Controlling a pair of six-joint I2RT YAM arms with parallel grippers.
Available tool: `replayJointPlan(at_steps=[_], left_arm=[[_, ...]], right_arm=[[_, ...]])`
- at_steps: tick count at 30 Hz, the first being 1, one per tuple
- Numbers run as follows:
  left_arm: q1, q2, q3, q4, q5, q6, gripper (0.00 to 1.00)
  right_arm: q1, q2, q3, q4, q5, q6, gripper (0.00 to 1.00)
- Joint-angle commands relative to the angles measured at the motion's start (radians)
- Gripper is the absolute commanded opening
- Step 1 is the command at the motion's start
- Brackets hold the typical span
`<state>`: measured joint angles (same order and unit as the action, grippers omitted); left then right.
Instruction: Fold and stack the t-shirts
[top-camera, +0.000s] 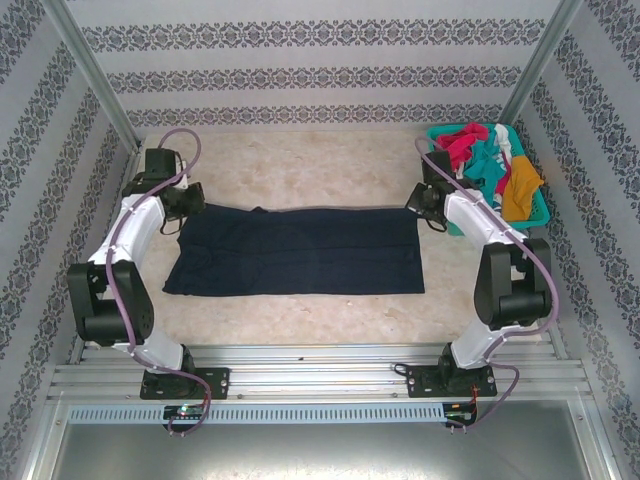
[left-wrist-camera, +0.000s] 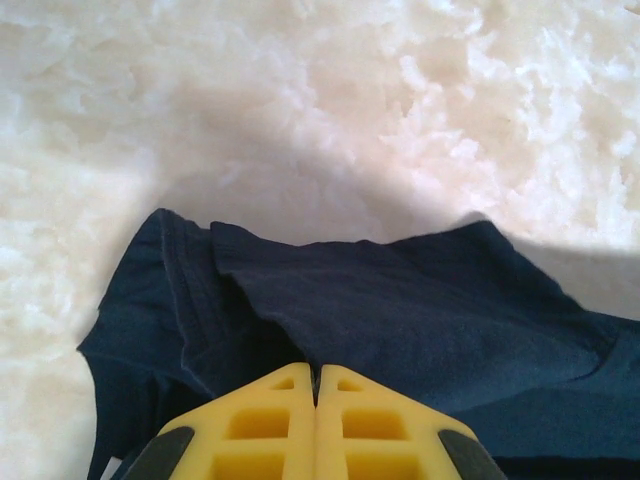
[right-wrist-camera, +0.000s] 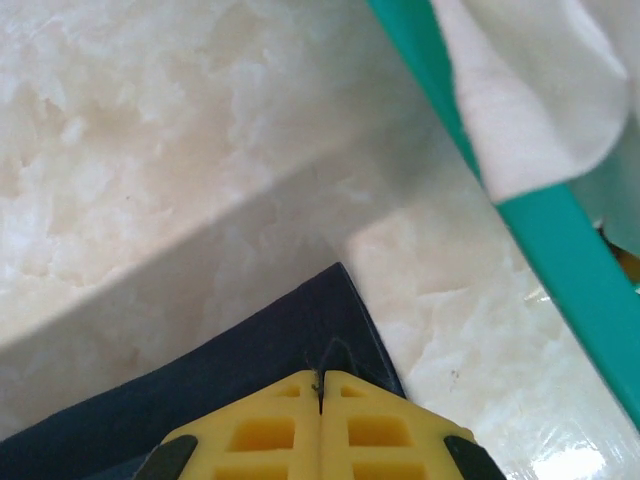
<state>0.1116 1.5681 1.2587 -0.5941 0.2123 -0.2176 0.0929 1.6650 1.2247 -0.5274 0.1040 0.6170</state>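
Dark navy cloth t-shirt, spread flat: one
Teal plastic lattice basket: one
Crumpled cloth t-shirts in the basket: four by colour, one red-pink, one teal, one white, one mustard-orange
T-shirts in total: five
White-and-black robot arms: two, the left arm and the right arm
Yellow plastic fingers: two on the left, two on the right, four in total
Pale marble-pattern worktop: one

A teal basket sits at the far right corner of the pale marbled table.
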Motion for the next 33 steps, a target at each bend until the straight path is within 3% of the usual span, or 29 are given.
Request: replayJointPlan(at_steps=[1,17,33], left_arm=[[0.011,-0.063,-0.020,-0.030,-0.046,-0.006,0.00],[0.017,-0.277,-0.143,-0.170,-0.089,-0.057,0.00],[0.057,-0.335,-0.239,-0.215,-0.128,-0.038,0.00]], right_arm=[[-0.014,-0.073,-0.041,-0.009,0.002,-0.020,0.00],[-0.025,-0.178,-0.112,-0.075,-0.010,-0.039,0.00],[-0.024,-0.271,-0.280,-0.105,-0.060,-0.008,0.00]])
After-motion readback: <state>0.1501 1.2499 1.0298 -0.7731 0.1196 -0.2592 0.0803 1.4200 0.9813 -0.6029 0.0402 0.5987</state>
